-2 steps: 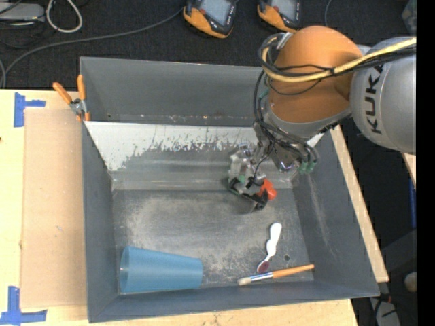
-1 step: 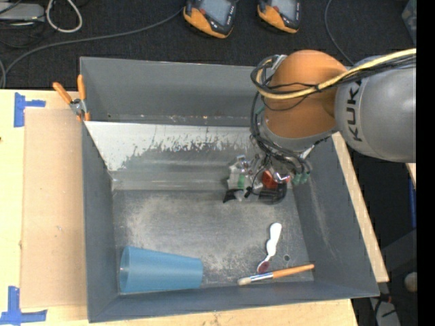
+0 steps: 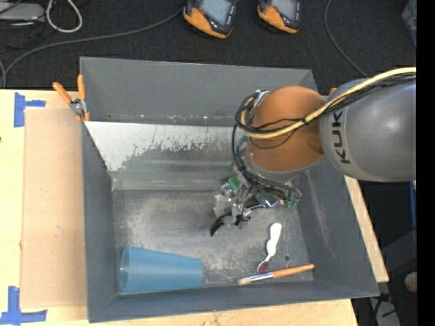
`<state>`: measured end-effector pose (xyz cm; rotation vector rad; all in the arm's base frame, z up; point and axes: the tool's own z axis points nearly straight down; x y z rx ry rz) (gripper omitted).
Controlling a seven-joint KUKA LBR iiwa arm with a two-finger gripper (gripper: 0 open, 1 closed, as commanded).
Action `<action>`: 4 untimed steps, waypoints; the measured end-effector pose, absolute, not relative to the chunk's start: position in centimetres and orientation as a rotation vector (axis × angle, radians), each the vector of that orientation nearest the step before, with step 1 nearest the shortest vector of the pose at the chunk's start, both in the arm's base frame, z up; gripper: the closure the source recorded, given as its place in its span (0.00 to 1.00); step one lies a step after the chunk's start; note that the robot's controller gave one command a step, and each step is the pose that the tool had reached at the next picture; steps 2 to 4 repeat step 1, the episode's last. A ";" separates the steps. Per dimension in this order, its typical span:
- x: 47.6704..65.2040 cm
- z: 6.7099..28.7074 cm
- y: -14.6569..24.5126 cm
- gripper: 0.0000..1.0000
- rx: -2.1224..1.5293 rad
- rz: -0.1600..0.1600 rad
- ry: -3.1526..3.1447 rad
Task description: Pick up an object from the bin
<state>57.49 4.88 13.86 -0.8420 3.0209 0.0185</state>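
Grey sheet-metal walls slope down to the speckled floor of the bin [image 3: 136,202], and my fingers [image 3: 228,213] hang low over its middle. I cannot tell whether they are parted or closed; my wrist covers them from above. A small dark shape [image 3: 217,227] juts out at their lower left. I cannot say whether it is part of me or something loose.

The nearest sure thing is a white spoon-shaped piece [image 3: 273,240], lying flat on the floor to my lower right, apart from me. I think the main risk is closing on bare metal, since I see nothing between the fingers. The white piece looks slim and lies flat, so I judge a pinch could skate over it or flick it away.

Beyond it, a brush [image 3: 280,273] with an orange handle lies along the front wall. That wall would crowd any approach. A blue cup [image 3: 160,270] lies on its side in the front left corner, well apart from me. It looks wide and smooth and would likely roll. The right wall rises close by my wrist, so a careless swing could strike it.
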 end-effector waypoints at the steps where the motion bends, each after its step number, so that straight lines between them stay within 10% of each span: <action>1: 59.4 25.0 4.6 1.00 -0.575 0.013 3.082; 4: 59.4 25.0 4.6 1.00 -0.575 0.013 3.082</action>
